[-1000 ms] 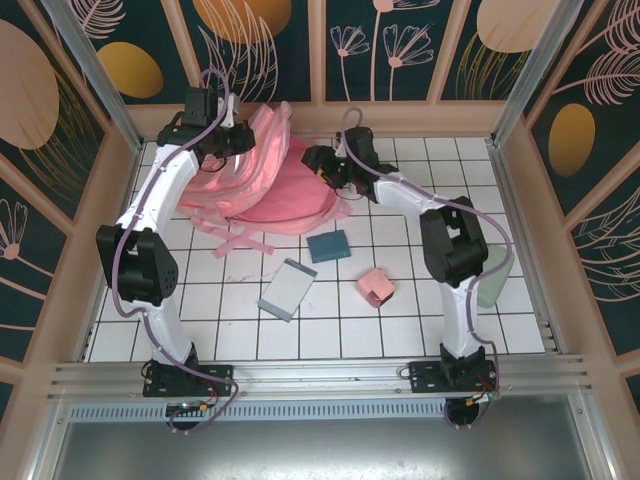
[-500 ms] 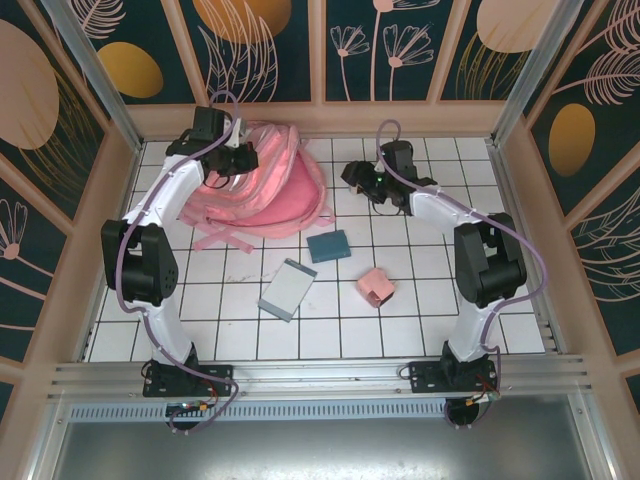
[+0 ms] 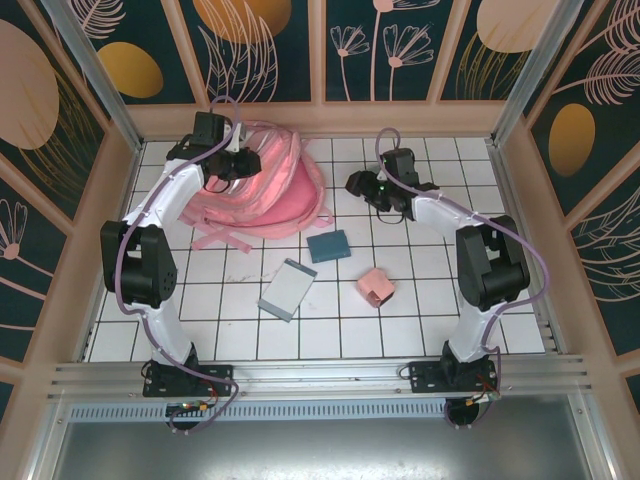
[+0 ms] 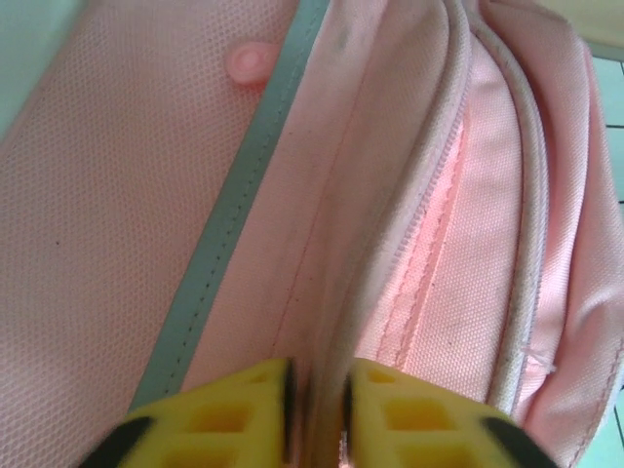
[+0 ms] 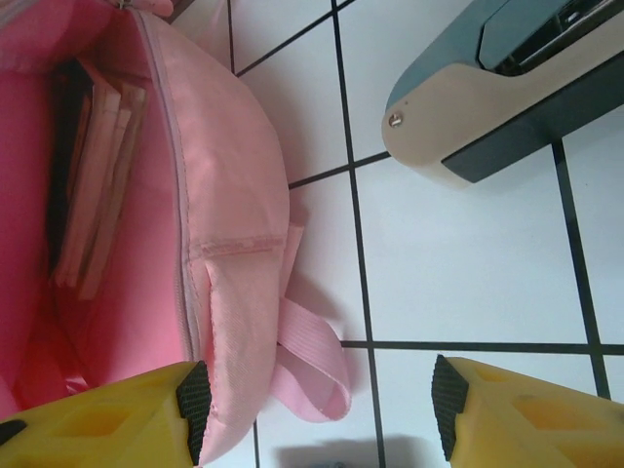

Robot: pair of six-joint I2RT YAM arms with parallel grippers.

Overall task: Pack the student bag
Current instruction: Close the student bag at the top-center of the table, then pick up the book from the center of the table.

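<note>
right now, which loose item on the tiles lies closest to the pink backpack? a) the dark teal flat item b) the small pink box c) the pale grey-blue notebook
a: in the top view the dark teal flat item lies just off the near edge of the student bag, while the pale grey-blue notebook and the small pink box lie further toward the arm bases.

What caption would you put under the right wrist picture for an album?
Open end effector above white tiles, beside a pink backpack with what look like books inside.
</note>
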